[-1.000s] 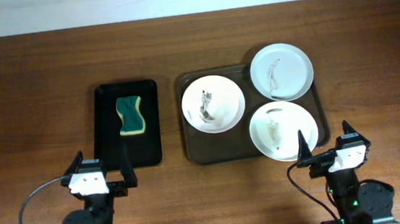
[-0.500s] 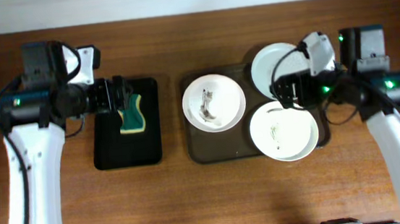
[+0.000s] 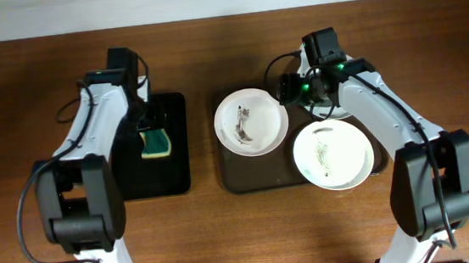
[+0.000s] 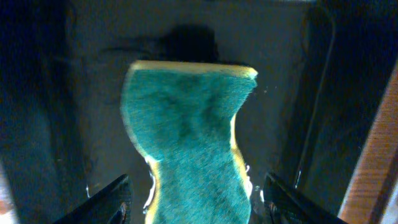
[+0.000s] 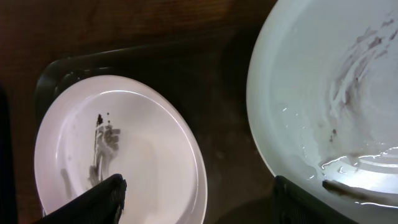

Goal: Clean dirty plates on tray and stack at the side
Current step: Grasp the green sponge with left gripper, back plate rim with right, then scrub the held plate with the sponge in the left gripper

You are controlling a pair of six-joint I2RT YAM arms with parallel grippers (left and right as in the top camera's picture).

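The dark brown tray point(image 3: 225, 173) holds three white plates. The left plate point(image 3: 251, 121) and the front right plate point(image 3: 332, 153) have dark smears. My right arm covers most of the back right plate, which shows smeared and wet in the right wrist view point(image 5: 336, 93). My right gripper point(image 3: 289, 88) is open and empty above the tray's back part, between the left plate point(image 5: 143, 162) and the back right plate. My left gripper point(image 3: 149, 124) is open over a green and yellow sponge point(image 3: 156, 142). In the left wrist view the sponge point(image 4: 186, 124) lies between its fingers point(image 4: 112, 200).
The sponge lies on a smaller black tray point(image 3: 136, 170) to the left of the brown tray, with a strip of bare wooden table point(image 3: 202, 151) between them. The black tray's floor point(image 4: 81, 93) looks wet around the sponge.
Both arms have swung inward from the table's sides. The left gripper is now above the sponge, and the right gripper has moved left over the tray's back. The plates and sponge have not moved.
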